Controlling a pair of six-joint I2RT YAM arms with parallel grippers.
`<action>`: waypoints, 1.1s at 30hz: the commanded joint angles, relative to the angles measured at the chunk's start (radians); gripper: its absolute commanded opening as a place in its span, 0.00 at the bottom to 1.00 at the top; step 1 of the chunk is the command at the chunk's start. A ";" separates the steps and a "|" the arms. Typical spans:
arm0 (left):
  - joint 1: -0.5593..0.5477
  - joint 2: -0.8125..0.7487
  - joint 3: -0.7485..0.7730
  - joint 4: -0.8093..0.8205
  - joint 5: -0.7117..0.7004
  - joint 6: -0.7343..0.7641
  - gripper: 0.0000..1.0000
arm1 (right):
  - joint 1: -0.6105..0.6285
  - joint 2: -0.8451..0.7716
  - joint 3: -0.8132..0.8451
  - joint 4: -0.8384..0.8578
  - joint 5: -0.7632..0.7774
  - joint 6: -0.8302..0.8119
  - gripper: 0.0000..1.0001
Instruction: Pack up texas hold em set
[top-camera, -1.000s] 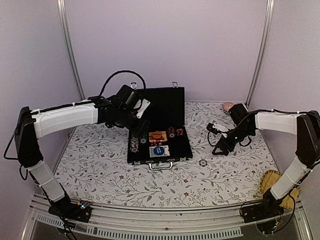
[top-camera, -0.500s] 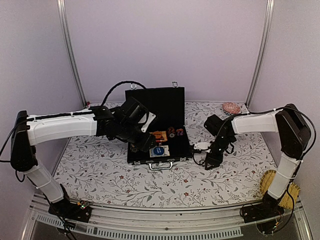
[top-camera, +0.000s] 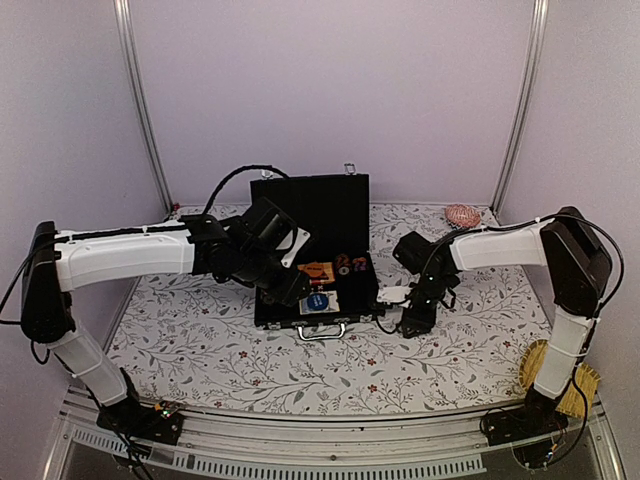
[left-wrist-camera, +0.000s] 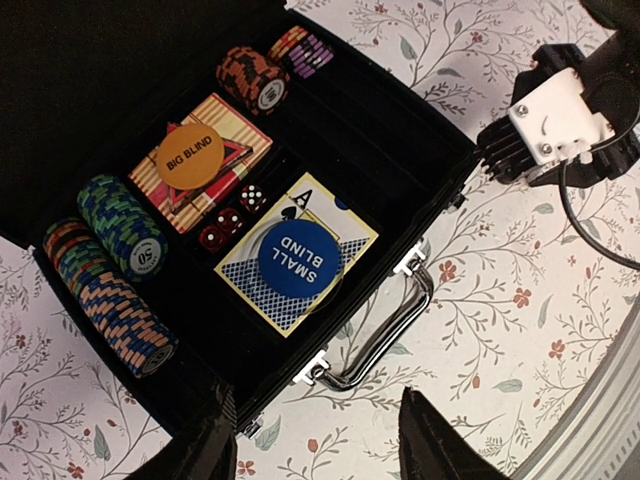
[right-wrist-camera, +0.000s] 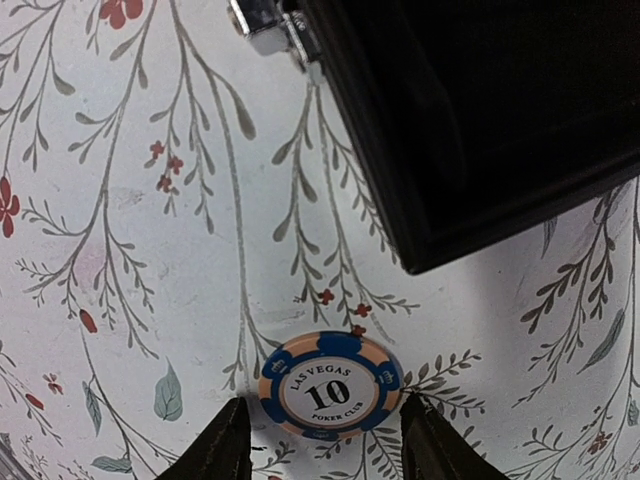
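The black briefcase lies open at the table's middle, silver handle toward me. In the left wrist view its tray holds chip stacks, an orange "BIG BLIND" disc, a blue "SMALL BLIND" disc, red dice and cards. My left gripper is open and empty above the case's front left part. A blue-and-peach "10" chip lies on the cloth by the case's front right corner. My right gripper is open, its fingers on either side of the chip.
A pink shell-like object lies at the back right. A woven yellow straw item lies at the right front. Metal posts stand at the back corners. The right gripper's white body shows beside the case.
My right arm has swung left and down to the loose chip by the case's front right corner. My left gripper has shifted slightly right and forward over the case.
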 joint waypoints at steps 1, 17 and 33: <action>-0.009 -0.019 -0.013 0.017 -0.011 -0.010 0.56 | 0.009 0.052 0.005 0.037 0.026 0.035 0.52; -0.008 -0.003 -0.021 0.024 -0.033 0.009 0.56 | 0.042 0.111 0.001 0.010 0.044 0.054 0.49; -0.007 -0.011 -0.038 0.023 -0.078 0.010 0.56 | 0.076 0.030 0.013 0.003 0.099 0.079 0.36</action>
